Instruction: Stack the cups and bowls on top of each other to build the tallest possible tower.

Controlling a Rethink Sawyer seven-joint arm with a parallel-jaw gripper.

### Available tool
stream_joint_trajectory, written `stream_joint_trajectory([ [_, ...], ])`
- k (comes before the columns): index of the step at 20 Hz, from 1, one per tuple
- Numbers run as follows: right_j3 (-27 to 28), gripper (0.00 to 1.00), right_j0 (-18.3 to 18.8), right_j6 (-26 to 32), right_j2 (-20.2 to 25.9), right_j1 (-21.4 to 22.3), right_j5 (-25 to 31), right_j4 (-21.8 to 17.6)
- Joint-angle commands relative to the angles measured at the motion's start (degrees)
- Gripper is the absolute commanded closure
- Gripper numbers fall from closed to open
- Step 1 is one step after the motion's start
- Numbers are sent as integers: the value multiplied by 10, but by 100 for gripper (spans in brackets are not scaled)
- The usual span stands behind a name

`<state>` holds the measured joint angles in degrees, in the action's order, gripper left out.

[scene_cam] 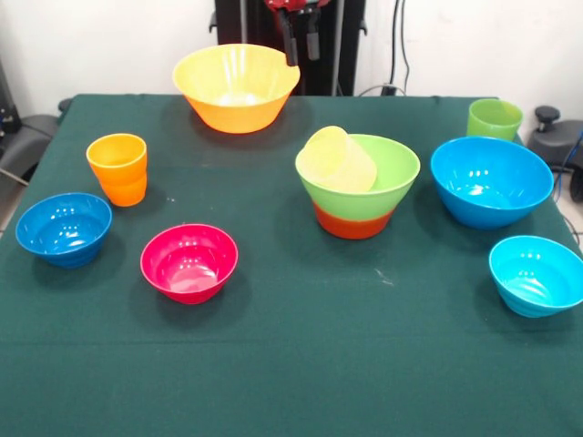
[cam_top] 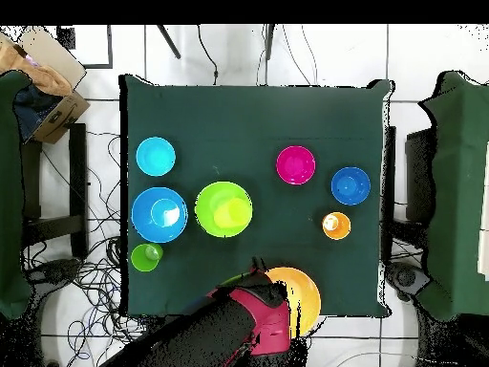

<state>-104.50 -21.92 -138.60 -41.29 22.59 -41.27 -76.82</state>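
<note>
Currently the gripper (scene_cam: 301, 44) hangs by the yellow-orange bowl (scene_cam: 236, 87); jaws slightly spread, empty. Recommend righting the tilted pale yellow cup (scene_cam: 339, 158) first.

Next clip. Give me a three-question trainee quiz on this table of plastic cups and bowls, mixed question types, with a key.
1. True or false: the pale yellow ribbed plastic cup stands upright on the green tablecloth.
2. Multiple choice: the light green glossy plastic bowl sits in which bowl? A) the magenta plastic bowl B) the orange-red plastic bowl C) the big blue plastic bowl
3. Fill in: the robot's hand hangs above the rim of the big ______ plastic bowl.

Key
1. False: it lies tilted inside the light green bowl.
2. B
3. yellow-orange
</note>
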Motion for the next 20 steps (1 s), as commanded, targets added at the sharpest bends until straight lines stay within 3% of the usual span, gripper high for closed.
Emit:
stream_joint_trajectory([
  [1,-15,0,1,176,66,-29,71,47],
  [8,-13,0,14,210,57,-39,57,69],
  [12,-10,0,18,208,50,-32,52,46],
  [20,-13,0,41,284,41,-46,50,105],
])
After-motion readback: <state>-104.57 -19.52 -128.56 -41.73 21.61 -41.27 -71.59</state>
